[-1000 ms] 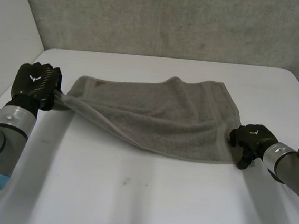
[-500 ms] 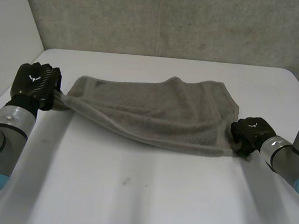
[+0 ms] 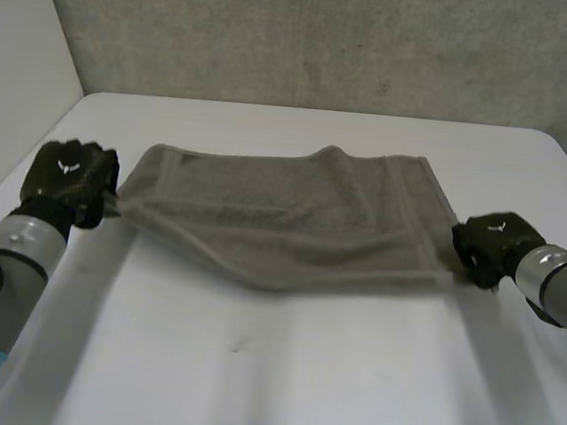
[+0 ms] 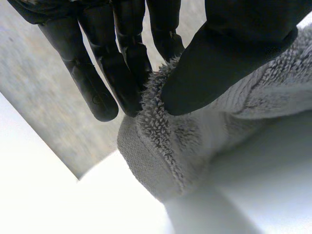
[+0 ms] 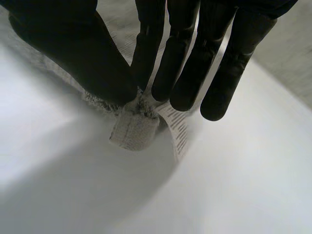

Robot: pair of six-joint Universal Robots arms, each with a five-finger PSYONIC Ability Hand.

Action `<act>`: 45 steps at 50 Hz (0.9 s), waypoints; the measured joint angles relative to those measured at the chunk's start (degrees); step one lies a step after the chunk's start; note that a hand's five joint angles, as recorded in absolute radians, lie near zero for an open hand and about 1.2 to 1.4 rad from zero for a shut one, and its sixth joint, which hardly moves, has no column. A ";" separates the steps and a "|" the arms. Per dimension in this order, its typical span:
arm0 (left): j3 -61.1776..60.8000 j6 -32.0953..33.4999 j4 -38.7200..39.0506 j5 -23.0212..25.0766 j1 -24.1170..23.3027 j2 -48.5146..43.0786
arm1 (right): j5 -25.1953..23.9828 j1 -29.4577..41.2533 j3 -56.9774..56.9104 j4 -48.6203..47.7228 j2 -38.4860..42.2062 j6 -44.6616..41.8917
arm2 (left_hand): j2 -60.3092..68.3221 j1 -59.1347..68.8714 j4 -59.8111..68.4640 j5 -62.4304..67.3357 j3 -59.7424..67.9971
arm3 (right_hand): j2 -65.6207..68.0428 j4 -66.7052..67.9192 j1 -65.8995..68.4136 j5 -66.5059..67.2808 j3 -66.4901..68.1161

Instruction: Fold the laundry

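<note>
A grey towel (image 3: pixel 294 212) hangs stretched between my two hands above the white table (image 3: pixel 278 373), its near edge lifted and its far edge resting on the table. My left hand (image 3: pixel 68 180) is shut on the towel's near left corner (image 4: pixel 161 141), pinching it between thumb and fingers. My right hand (image 3: pixel 493 245) is shut on the near right corner (image 5: pixel 134 127), where a white label (image 5: pixel 178 129) hangs beside the pinched cloth.
A grey wall (image 3: pixel 331 36) stands behind the table's far edge. The table's left edge runs close by my left arm (image 3: pixel 3 256).
My right hand has closed on the towel's near right corner and lifted it, moving right. The left hand has lowered slightly, and the near edge now sags in the middle.
</note>
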 measured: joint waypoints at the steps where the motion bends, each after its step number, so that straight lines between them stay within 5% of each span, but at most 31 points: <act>1: -0.43 0.16 -0.94 0.01 0.01 0.33 | 0.01 -0.12 0.10 1.94 -0.34 -1.17 | 0.00 0.00 0.00 0.00 0.00 | 0.00 0.00 0.00 0.00 0.00; 9: -6.56 5.32 -11.51 0.18 0.45 5.55 | 1.95 -4.87 5.03 25.80 -5.33 -20.21 | 0.00 0.00 0.00 0.00 0.00 | 0.00 0.00 0.00 0.25 0.00; 17: -11.21 12.21 -21.68 1.14 0.69 13.01 | 3.46 -7.47 10.21 32.56 -13.37 -28.27 | 0.00 0.00 0.00 0.00 0.00 | 0.00 0.00 0.00 0.38 0.00; 23: -9.86 13.61 -24.86 3.32 1.01 16.10 | 2.62 -7.03 8.87 30.47 -15.90 -28.02 | 0.00 0.00 0.00 0.00 0.00 | 0.00 0.00 0.00 0.45 0.00; 30: -4.05 13.16 -18.57 4.70 1.38 11.19 | 2.54 -4.14 0.89 22.30 -11.03 -20.84 | 0.00 0.00 0.00 0.00 0.00 | 0.00 0.02 0.00 0.74 0.00; 45: 22.17 11.23 -5.72 3.97 -2.12 -19.91 | 14.10 5.84 -16.66 -1.71 8.64 -11.54 | 0.00 0.00 0.00 0.00 0.00 | 0.00 0.26 0.38 1.05 0.00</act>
